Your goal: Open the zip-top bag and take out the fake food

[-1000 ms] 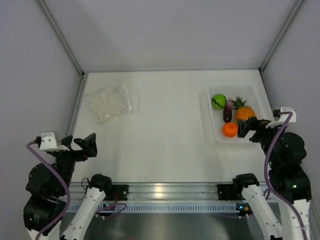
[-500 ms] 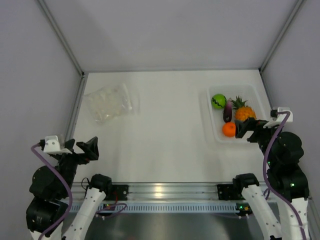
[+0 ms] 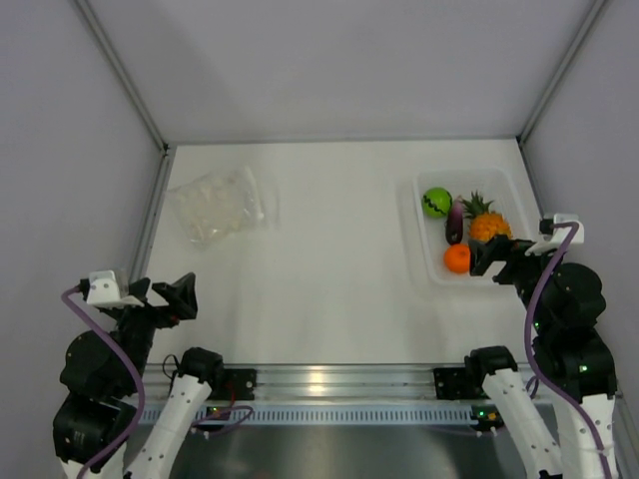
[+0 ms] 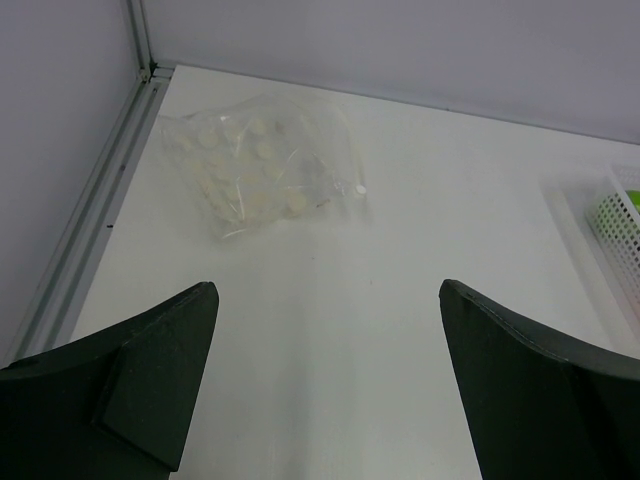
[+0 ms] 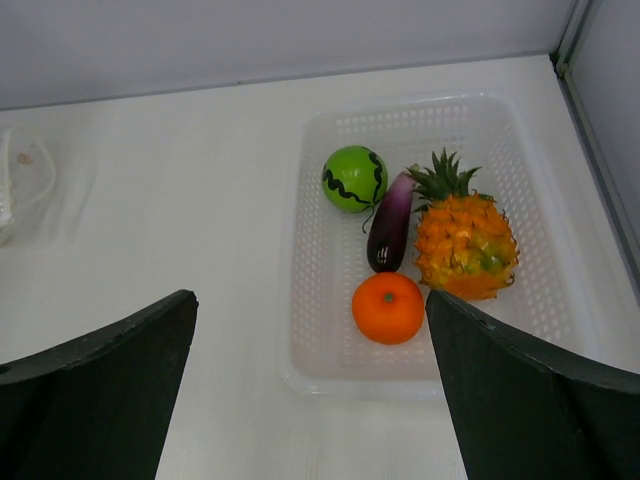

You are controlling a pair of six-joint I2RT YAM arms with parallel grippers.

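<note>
**Food in the tray, bag lying apart, both grippers spread**

The bag (image 4: 265, 165) lies flat on the table (image 3: 329, 230), well to the left of the tray (image 5: 500, 130). All the food sits inside the tray. The ball (image 5: 354, 179) is at its far left, with the eggplant (image 5: 390, 225) just beside it. The pineapple (image 5: 465, 245) is right of the eggplant, and the orange (image 5: 388, 307) is by the near wall. The right gripper (image 5: 310, 305) hangs at the tray's near side, jaws spread wide and empty. The left gripper (image 4: 328, 300) is far to the tray's left, on the near side of the bag, also spread and empty.
</note>
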